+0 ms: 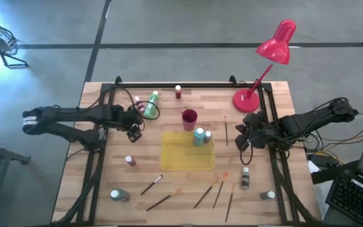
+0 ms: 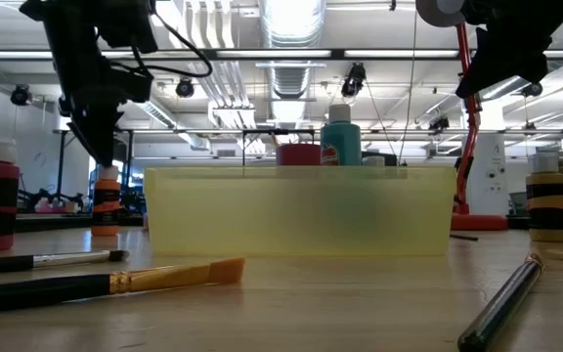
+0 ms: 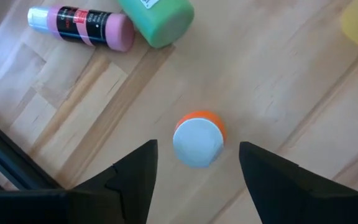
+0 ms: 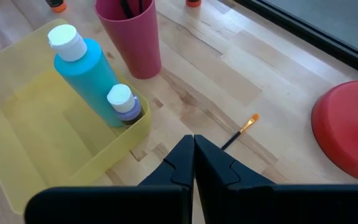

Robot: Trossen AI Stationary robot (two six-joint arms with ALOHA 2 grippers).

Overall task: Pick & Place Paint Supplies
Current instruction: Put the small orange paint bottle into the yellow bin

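Observation:
My left gripper [image 3: 194,165] is open and points down over a small orange bottle with a white cap [image 3: 197,140], which stands upright on the table; one finger is on each side of it, apart from it. The low view shows that bottle [image 2: 107,200] under the gripper. A green bottle [image 3: 160,18] and a pink bottle [image 3: 82,26] lie on their sides beyond it. My right gripper [image 4: 194,152] is shut and hovers near the yellow tray's right edge [image 1: 212,151], above a thin brush with an orange tip [image 4: 246,127]. A light blue bottle [image 4: 89,68] and a smaller bottle [image 4: 124,104] stand in the tray.
A magenta cup [image 1: 189,116] stands behind the tray. A red desk lamp [image 1: 247,99] sits at the far right corner. Single bottles [image 1: 130,161] [image 1: 120,195] [image 1: 245,177] [image 1: 269,195] and several brushes [image 1: 213,192] lie scattered along the near side. A black frame rail [image 1: 188,85] edges the table.

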